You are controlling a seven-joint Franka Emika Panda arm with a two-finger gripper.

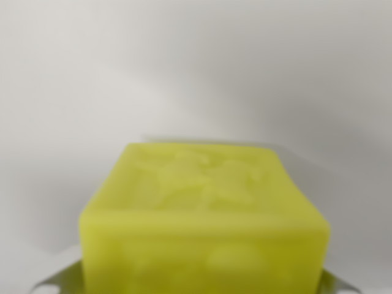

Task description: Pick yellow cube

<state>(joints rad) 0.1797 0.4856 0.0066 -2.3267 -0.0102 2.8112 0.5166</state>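
1. The yellow cube (202, 226) is seen at the 6 o'clock part of the wrist view, filling the lower middle and cut off by the bottom edge.
2. Its top face is turned toward the camera, and a raised relief pattern is made out on it, too blurred to be identified.
3. Metallic fingertips (58, 278) are glimpsed at about 7 o'clock and 5 o'clock, just beside the cube's lower corners.
4. The gripper (199, 283) is thus set around the cube, one finger on each side; whether the cube is actually squeezed cannot be told.
5. A plain pale grey surface (196, 67) is shown from 9 o'clock through 12 to 3 o'clock, with a soft shadow behind the cube.
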